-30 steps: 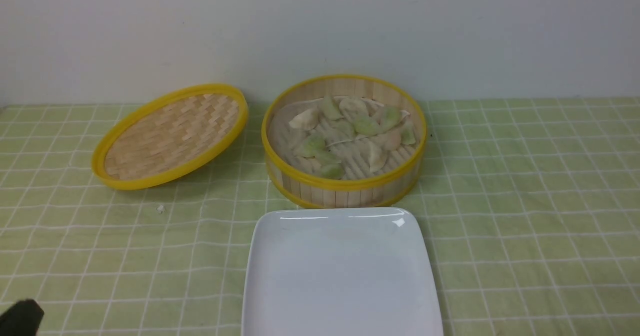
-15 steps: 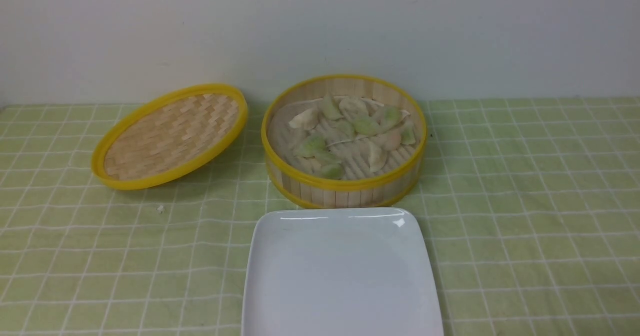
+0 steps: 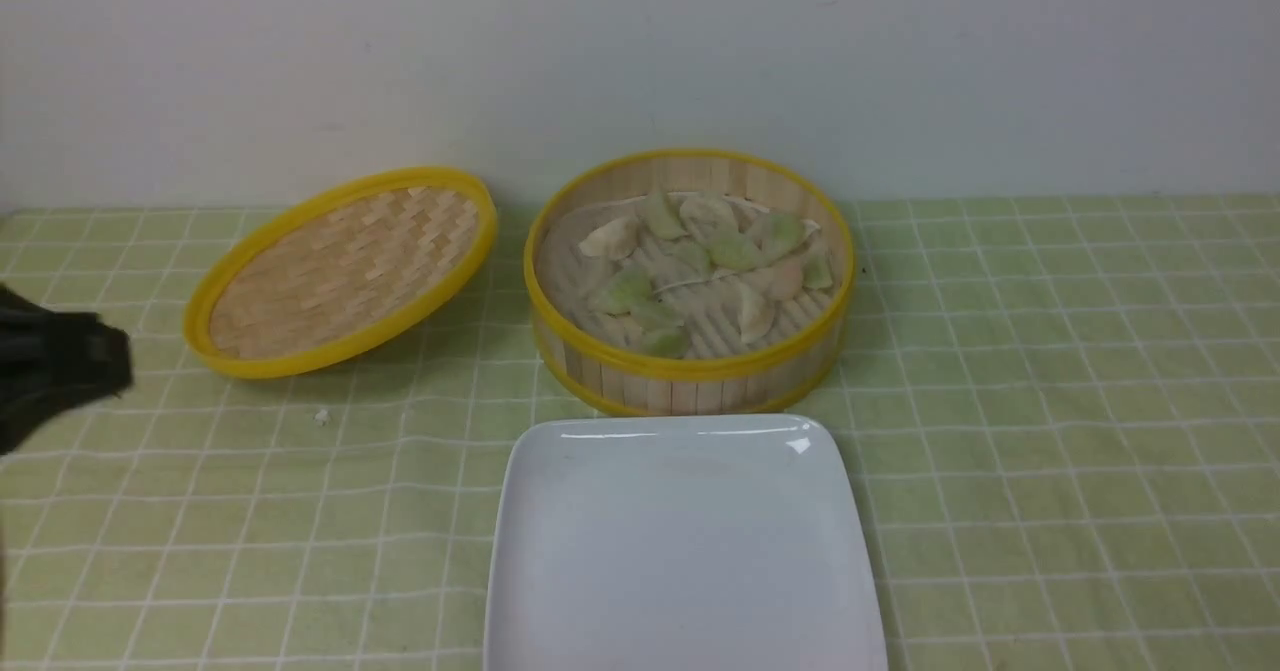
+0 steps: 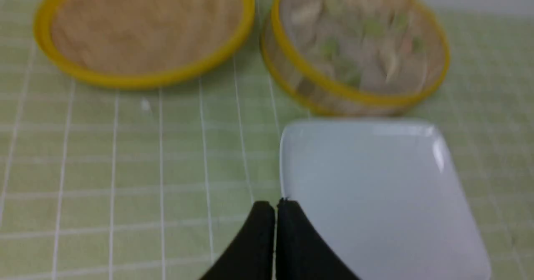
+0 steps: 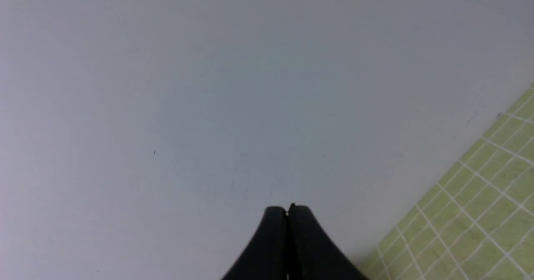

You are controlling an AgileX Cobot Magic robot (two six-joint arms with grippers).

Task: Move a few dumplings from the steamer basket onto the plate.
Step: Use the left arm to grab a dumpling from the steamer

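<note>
The steamer basket (image 3: 690,366) stands at the back middle with several pale green and beige dumplings (image 3: 690,266) inside. The white plate (image 3: 685,551) lies just in front of it and holds nothing. Both also show blurred in the left wrist view, the basket (image 4: 354,98) beyond the plate (image 4: 375,196). My left gripper (image 3: 60,366) enters at the far left edge, well left of the basket; its fingers (image 4: 274,207) are shut and hold nothing. My right gripper (image 5: 288,210) is shut and empty, facing the grey wall; it is out of the front view.
The shallow woven yellow-rimmed lid (image 3: 340,271) leans tilted to the left of the basket, also in the left wrist view (image 4: 142,34). A green checked cloth (image 3: 1050,401) covers the table. A small white crumb (image 3: 321,416) lies in front of the lid. The grey wall (image 3: 640,51) stands behind.
My left gripper was at the bottom left corner a second ago, left the front view, and now shows higher at the left edge. Basket, plate and lid have not moved.
</note>
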